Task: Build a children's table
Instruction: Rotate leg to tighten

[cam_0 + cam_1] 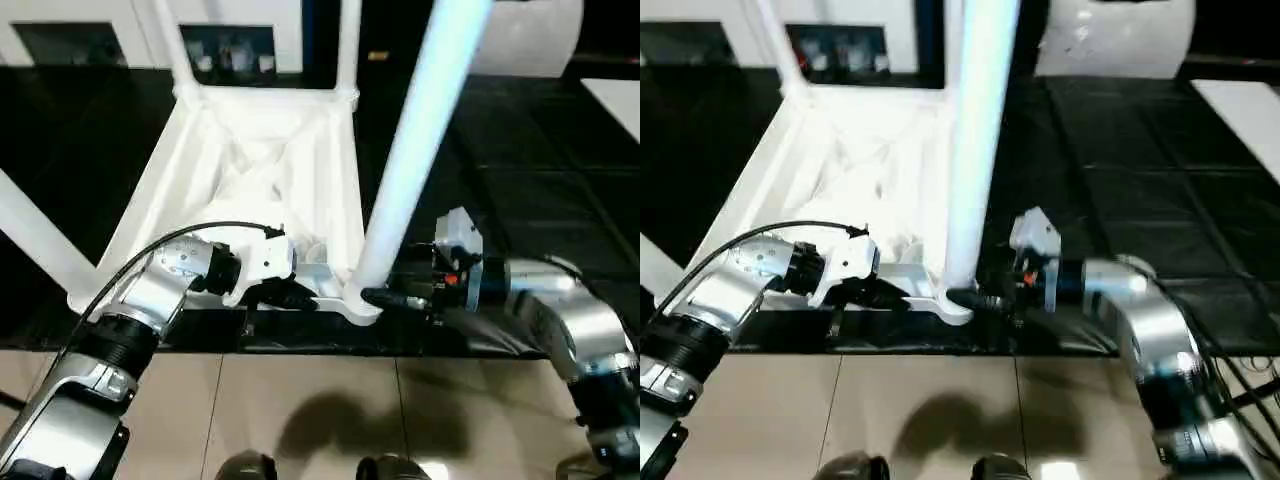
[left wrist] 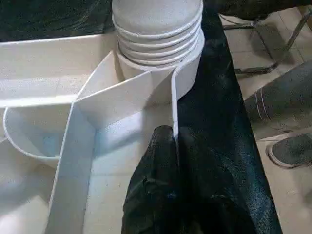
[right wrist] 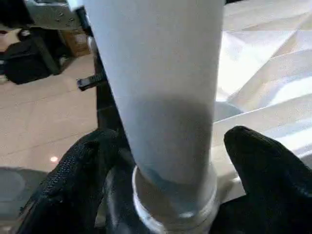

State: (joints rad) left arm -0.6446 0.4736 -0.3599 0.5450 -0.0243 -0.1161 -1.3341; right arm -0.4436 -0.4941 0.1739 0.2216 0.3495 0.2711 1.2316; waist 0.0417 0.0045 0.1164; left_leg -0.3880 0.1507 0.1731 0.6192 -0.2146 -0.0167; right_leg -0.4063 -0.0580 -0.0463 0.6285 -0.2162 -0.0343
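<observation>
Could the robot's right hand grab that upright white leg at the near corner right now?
Probably yes: the right hand already has its open fingers on either side of the leg, just above the corner socket, with nothing between them.

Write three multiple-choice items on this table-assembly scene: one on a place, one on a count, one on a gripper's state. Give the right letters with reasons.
1. Where does the left gripper grip the table top?
A. on a far leg
B. on its side wall, beside the near corner socket
C. on the black mat

2. How many legs stand in the table top's corner sockets?
A. one
B. two
C. four

3. How does the right gripper stand at the near leg?
A. shut, away from the leg
B. fingers apart, one on each side of the leg's foot
C. holding a loose leg in the air

Answers:
1 B, the left wrist view shows both fingers pinching the thin wall beside the near corner socket.
2 C, a leg rises from each corner in the left eye view.
3 B, the right wrist view shows a black finger on either side.
</observation>
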